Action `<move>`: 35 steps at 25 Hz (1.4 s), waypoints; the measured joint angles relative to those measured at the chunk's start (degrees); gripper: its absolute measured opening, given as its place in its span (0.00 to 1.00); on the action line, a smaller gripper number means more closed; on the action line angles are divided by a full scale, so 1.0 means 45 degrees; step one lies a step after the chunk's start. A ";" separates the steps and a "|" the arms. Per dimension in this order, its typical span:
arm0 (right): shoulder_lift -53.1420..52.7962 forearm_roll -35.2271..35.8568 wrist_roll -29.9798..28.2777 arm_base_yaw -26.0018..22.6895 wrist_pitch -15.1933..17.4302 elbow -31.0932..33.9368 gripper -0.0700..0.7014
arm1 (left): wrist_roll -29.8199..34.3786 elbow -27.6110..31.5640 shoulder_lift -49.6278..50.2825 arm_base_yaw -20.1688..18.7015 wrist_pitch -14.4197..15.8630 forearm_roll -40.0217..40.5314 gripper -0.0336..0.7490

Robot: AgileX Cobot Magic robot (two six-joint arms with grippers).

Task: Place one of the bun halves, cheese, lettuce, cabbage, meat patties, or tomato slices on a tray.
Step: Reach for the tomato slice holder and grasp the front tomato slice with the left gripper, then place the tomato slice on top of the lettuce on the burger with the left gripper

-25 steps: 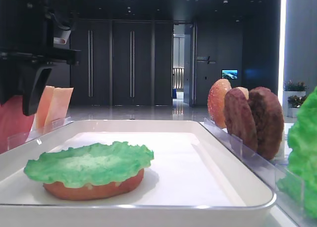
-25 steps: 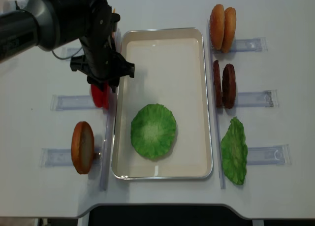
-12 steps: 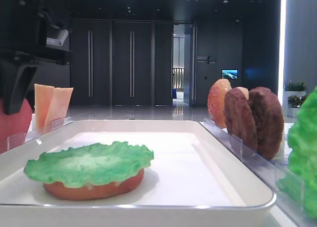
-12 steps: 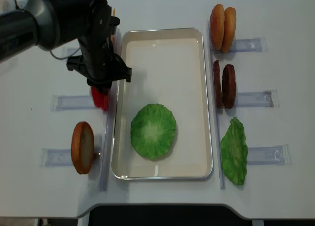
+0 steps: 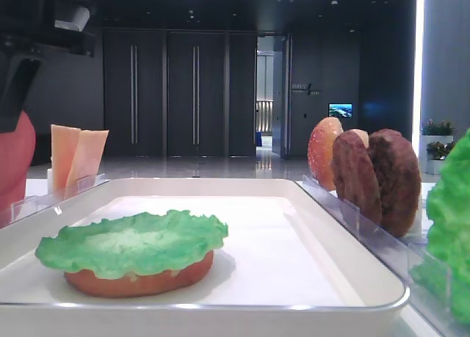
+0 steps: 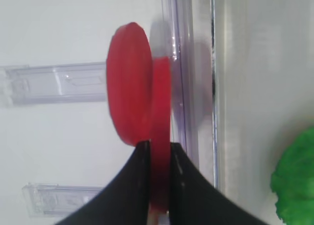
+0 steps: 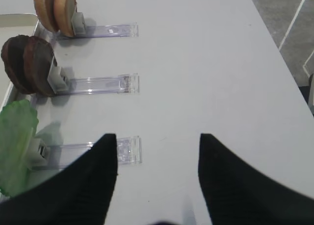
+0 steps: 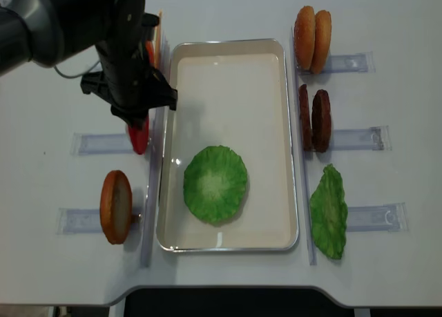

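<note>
Quick headcount of what's on the table. The white tray (image 8: 228, 51) sits in the middle, and on it lies one bun half (image 5: 139, 278) with one lettuce leaf (image 8: 215, 184) draped flat over it, toward the near end.

Right side, standing on edge in clear plastic racks (image 8: 356, 63): two bun halves (image 8: 312, 30) at the far end, two meat patties (image 8: 314, 120) in the middle rack, and one more green lettuce leaf (image 8: 328, 211) at the near rack.

Left side: one bun half (image 8: 115, 206) upright in the near rack, and two cheese slices (image 5: 77, 157) leaning together at the far rack, seen best from the low view. In the middle rack there are two tomato slices; the left wrist view shows them side by side on edge, touching.

The left gripper (image 6: 158, 151) is clamped tight on the thinner tomato slice (image 6: 160, 137), the one nearer the tray, pinching its edge between both fingers (image 6: 140, 176). The fatter tomato slice (image 6: 128, 102) stands right beside it, not gripped. From overhead the left arm covers most of that spot and just a bit of red peeks out under it.

The right gripper (image 7: 158, 137) hangs over bare table on the right side, beside the near rack, jaws spread apart and holding nothing.
</note>
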 joint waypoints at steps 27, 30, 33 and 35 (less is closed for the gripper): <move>0.0000 0.0000 0.0000 0.0000 0.0000 0.0000 0.56 | 0.2439 -0.0757 -0.1697 0.0000 0.0923 -0.5503 0.12; 0.0000 0.0000 0.0000 0.0000 0.0000 0.0000 0.56 | 0.3064 -0.0593 -0.1734 0.0000 0.0257 -0.6444 0.12; 0.0000 0.0000 0.0000 0.0000 0.0000 0.0000 0.56 | 0.3773 0.0288 -0.1911 0.0000 -0.0749 -0.7469 0.12; 0.0000 0.0000 0.0000 0.0000 0.0000 0.0000 0.56 | 0.4303 0.1080 -0.2017 0.0000 -0.1393 -0.8240 0.12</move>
